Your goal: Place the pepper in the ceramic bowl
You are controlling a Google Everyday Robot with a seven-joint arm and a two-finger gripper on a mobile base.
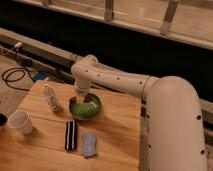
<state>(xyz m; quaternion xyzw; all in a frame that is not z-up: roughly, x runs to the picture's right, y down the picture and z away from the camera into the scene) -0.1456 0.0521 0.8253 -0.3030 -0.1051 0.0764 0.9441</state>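
The pepper cannot be picked out for sure. A small dark reddish bit is seen at the top of the ceramic bowl (85,106), right under the arm's tip, and that may be it. It cannot be told whether it lies in the bowl.

The ceramic bowl is set near the middle of the desk (115,135), a bit toward the far edge. Its green inside is seen well, and its near rim is not covered.

The end effector (83,97) is placed right over the far part of the bowl, pointing down into it. It is large and white here, and it is spread, not pressed together or pinching the pepper.

So the task looks to be near its end. The pepper has been brought to the bowl, it seems. What may be left is the lifting away of the arm, but this is only a guess.

Just left of the bowl, a small white bottle (51,98) is stood upright. Near the left edge of the desk a white cup (21,121) is seen. In front of the bowl a black-and-white striped block (71,135) is laid flat, and a small blue-grey thing (90,144) is laid just beside it. What that blue-grey thing is cannot be made out.

The near edge of the desk is cut off at the bottom. The right side of it is seen just left of the big white arm (170,120).
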